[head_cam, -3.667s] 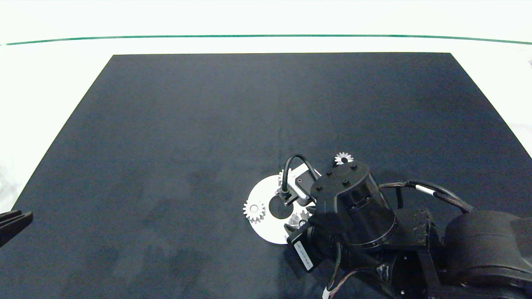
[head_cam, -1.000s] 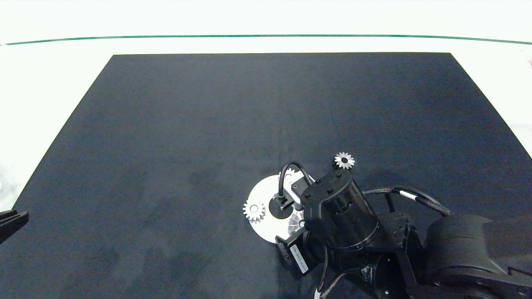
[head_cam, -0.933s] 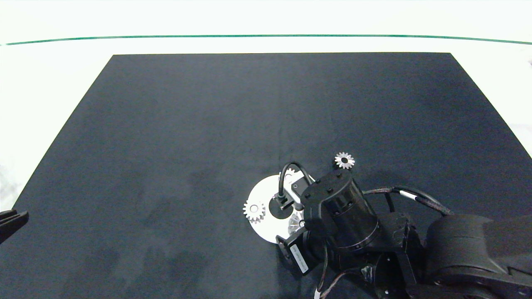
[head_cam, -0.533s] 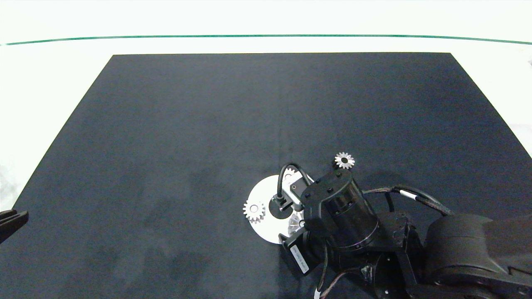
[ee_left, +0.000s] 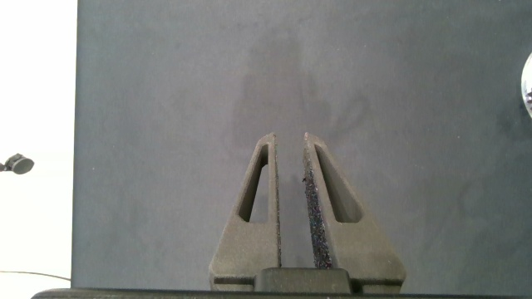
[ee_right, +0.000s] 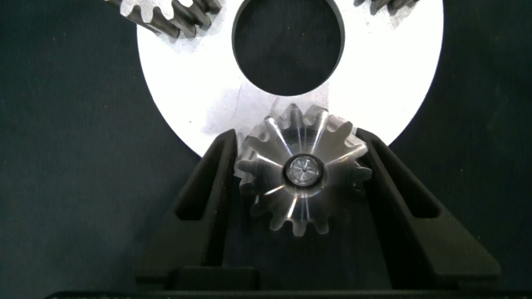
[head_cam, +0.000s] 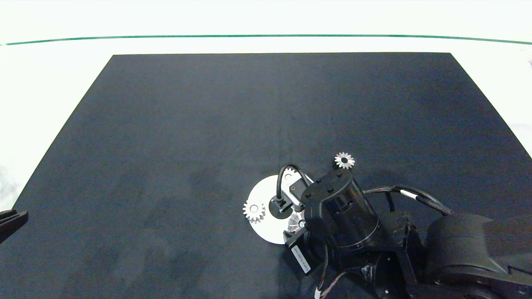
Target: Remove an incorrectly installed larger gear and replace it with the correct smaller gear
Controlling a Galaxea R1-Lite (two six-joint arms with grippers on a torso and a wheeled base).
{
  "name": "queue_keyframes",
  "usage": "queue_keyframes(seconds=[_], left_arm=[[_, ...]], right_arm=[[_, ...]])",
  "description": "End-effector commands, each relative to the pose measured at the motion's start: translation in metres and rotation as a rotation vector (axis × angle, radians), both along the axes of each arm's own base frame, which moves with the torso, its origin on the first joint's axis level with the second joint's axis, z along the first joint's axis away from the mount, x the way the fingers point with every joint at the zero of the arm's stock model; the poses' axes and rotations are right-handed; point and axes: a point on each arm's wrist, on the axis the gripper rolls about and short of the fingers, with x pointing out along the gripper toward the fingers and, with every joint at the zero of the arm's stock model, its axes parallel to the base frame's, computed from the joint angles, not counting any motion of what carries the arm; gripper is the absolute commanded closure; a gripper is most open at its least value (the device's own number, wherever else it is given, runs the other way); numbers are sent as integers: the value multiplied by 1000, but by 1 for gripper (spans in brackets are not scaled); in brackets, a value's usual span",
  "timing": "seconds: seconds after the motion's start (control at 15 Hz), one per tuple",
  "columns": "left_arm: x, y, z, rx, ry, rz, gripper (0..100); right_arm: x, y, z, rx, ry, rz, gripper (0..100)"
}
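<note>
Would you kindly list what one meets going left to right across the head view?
Left hand → blunt-toothed gear → white disc → larger gear → smaller gear → right arm.

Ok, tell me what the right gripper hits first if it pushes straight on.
The larger gear sits between the right gripper's fingers; straight on, the fingertips likely meet the white disc, depth unclear.

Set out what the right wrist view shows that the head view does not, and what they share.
Only the right wrist view shows the right tool with a finger on either side of the larger gear and a pin in the gear's bore.

Only the head view shows the smaller gear lying apart on the black mat, and the left tool parked at the mat's edge.

Both show the white disc and its dark centre hole.
</note>
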Motion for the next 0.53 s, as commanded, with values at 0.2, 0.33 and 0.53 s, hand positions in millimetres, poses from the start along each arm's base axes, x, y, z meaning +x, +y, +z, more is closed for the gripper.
queue_keyframes(seconds=[0.2, 0.33, 0.53], left_arm=[[0, 0, 0, 1, 3, 0, 84], [0, 0, 0, 1, 3, 0, 84], [0, 0, 0, 1, 3, 0, 84]], right_arm=[[0, 0, 0, -11, -7, 9, 54], [0, 0, 0, -13, -6, 9, 59], [0, 0, 0, -13, -6, 9, 64]])
